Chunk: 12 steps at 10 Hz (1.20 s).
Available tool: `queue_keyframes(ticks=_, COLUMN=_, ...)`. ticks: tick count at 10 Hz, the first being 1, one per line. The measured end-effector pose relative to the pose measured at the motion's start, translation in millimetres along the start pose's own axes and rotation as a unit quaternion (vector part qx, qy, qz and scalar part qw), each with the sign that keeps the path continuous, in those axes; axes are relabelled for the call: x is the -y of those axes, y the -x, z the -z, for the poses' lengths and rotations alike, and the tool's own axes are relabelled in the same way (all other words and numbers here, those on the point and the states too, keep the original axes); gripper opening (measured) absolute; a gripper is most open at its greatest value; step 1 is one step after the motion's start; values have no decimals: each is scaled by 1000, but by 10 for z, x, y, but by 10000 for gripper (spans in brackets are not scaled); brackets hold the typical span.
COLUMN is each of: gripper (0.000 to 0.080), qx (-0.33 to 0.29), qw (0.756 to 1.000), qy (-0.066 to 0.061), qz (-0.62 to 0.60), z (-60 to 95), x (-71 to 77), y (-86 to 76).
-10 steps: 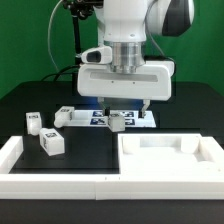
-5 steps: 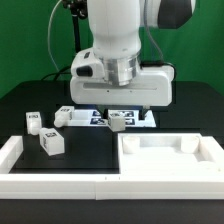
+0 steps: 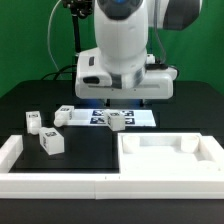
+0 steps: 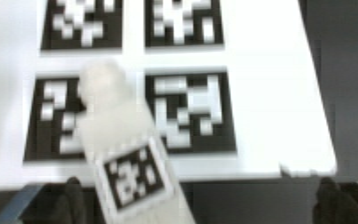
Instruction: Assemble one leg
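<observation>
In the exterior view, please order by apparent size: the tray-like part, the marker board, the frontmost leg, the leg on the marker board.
1. tray-like part, clearly largest.
2. marker board.
3. frontmost leg, then leg on the board; the frontmost is nearer the camera, so it looks larger.

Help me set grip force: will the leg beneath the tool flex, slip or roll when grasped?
Probably stiff: the leg looks like a solid plastic block. Flat faces should stop it rolling on the marker board. Its smooth surface may slip slightly.
</observation>
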State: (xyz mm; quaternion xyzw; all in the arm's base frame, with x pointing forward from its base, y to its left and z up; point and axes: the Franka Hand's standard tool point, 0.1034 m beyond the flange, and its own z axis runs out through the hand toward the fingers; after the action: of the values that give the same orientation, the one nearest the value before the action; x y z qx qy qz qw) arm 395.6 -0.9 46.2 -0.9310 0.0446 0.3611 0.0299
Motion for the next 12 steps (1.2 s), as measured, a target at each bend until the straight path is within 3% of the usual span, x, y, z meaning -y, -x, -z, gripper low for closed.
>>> queue_keyframes(ticks=3, gripper=649, qx=11, qw=1000, qy=1, qz=-2, z=-12, x=-18, y=-37)
queue_keyframes(ticks=7, gripper=649, qx=22, qw=1000, qy=11, qz=-9, z=-154, x=-132, y=-271)
queue_keyframes(ticks=12, gripper=649, qx=44, qw=998, qy=17, qz=-42, z=-298, x=-161, y=-285)
